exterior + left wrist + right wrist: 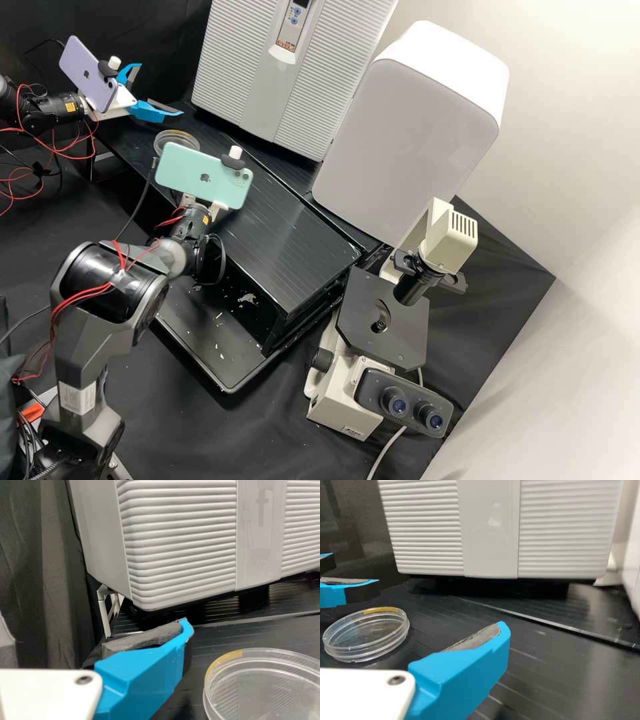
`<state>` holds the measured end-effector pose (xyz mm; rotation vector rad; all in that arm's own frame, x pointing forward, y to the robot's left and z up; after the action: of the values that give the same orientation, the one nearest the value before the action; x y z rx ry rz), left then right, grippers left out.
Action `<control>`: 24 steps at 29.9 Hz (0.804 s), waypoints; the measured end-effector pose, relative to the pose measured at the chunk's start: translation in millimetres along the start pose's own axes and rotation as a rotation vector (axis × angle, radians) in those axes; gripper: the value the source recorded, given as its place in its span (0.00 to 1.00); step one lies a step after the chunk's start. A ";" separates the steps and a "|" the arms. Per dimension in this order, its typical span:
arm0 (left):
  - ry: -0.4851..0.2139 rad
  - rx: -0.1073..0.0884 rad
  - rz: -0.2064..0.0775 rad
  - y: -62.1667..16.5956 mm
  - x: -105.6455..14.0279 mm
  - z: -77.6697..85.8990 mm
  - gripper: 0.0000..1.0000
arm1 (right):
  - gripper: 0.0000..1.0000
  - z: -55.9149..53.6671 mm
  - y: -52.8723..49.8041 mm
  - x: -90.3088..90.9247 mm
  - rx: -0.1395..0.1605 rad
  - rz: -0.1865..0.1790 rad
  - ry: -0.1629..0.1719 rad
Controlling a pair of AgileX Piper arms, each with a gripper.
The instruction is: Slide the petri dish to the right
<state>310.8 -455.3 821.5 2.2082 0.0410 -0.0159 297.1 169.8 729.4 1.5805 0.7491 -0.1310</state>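
Note:
A clear petri dish [177,141] with a yellow mark on its rim lies on the black ridged platform [287,233], near its far left end. My left gripper [141,90] hovers just left of the dish, open, its fingers apart. In the left wrist view one blue finger [145,675] sits close beside the dish [265,687]. My right gripper's blue finger [470,662] is to the right of the dish [366,632], its grey pad bare and nothing held. A mint phone [203,177] covers that gripper in the high view.
A white ribbed machine [287,67] stands right behind the dish. A large white box [427,120] stands further right, with a microscope [400,320] in front of it. The ridged platform runs right from the dish with bare surface. Red cables [27,153] hang at the left.

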 end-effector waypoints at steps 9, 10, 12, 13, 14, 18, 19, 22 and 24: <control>0.000 0.000 0.000 0.0 0.0 0.0 1.00 | 1.00 8.4 1.4 12.4 0.053 -0.046 -0.038; 0.000 0.000 0.000 0.0 0.0 0.0 1.00 | 1.00 8.3 0.7 13.4 0.037 -0.047 -0.047; 0.000 0.000 0.000 0.0 0.0 0.0 1.00 | 1.00 6.9 -1.4 15.2 -0.011 -0.040 -0.075; 0.000 0.000 0.000 0.0 0.0 0.0 1.00 | 1.00 5.7 -1.8 16.3 -0.033 -0.035 -0.086; 0.000 0.000 0.000 0.0 0.0 0.0 1.00 | 1.00 4.1 -2.5 18.2 -0.049 -0.026 -0.095; 0.000 0.000 0.000 0.0 0.0 0.0 1.00 | 1.00 -2.9 -4.0 26.0 -0.179 0.018 -0.129; 0.000 0.000 0.000 0.0 0.0 0.0 1.00 | 1.00 -4.1 -4.8 27.7 -0.194 0.027 -0.140; 0.000 0.000 0.000 0.0 0.0 0.0 1.00 | 1.00 -8.1 -7.4 30.2 -0.285 0.036 -0.168; 0.000 0.000 0.000 0.0 0.0 0.0 1.00 | 1.00 -11.7 -8.5 32.2 -0.326 0.030 -0.167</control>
<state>310.8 -455.3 821.5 2.2082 0.0410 -0.0159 313.6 192.7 708.1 1.2533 0.5833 -0.1116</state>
